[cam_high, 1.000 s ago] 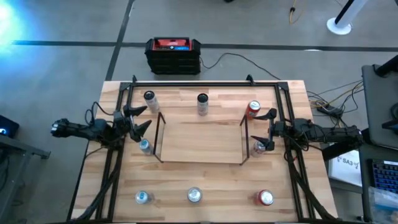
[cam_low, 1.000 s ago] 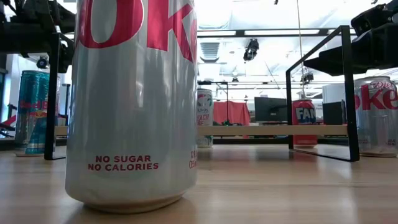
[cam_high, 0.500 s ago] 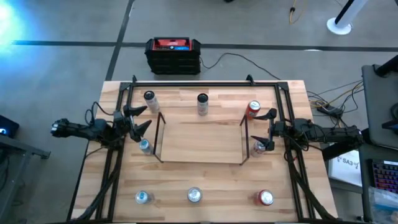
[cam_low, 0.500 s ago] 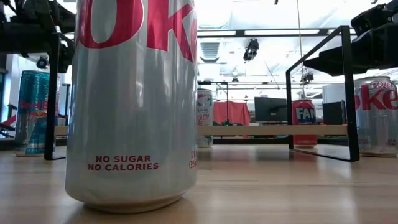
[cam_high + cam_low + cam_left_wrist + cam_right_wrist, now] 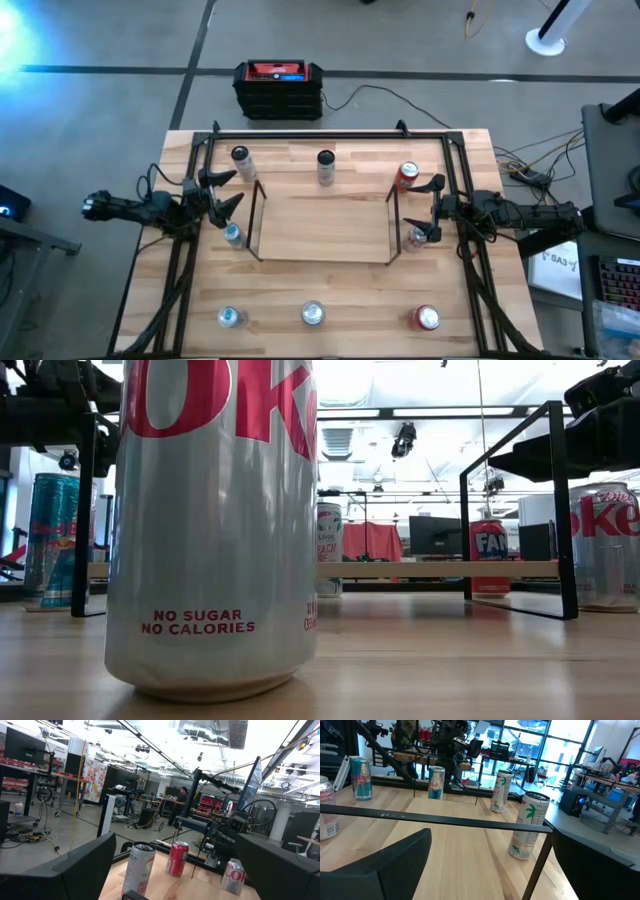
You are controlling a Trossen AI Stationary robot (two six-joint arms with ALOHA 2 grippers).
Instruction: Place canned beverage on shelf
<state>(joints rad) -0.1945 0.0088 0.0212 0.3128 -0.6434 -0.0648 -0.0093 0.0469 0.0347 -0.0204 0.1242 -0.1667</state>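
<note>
Meanwhile, from above, nothing is shifting since a second ago: the left gripper (image 5: 222,190) and right gripper (image 5: 428,210) are both hanging wide and empty at the ends of the shelf (image 5: 322,230), whose deck is standing bare. At table height, a silver cola can (image 5: 212,525) is sitting untouched. Through the left wrist, a red can (image 5: 176,858) is waiting ahead. No pick is starting yet.

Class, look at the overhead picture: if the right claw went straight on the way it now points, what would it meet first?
The right claw, open, points across the table toward the shelf. Most likely it would first meet the shelf's black end frame. The silver can stands just beside that line, so depth leaves some doubt.
</note>
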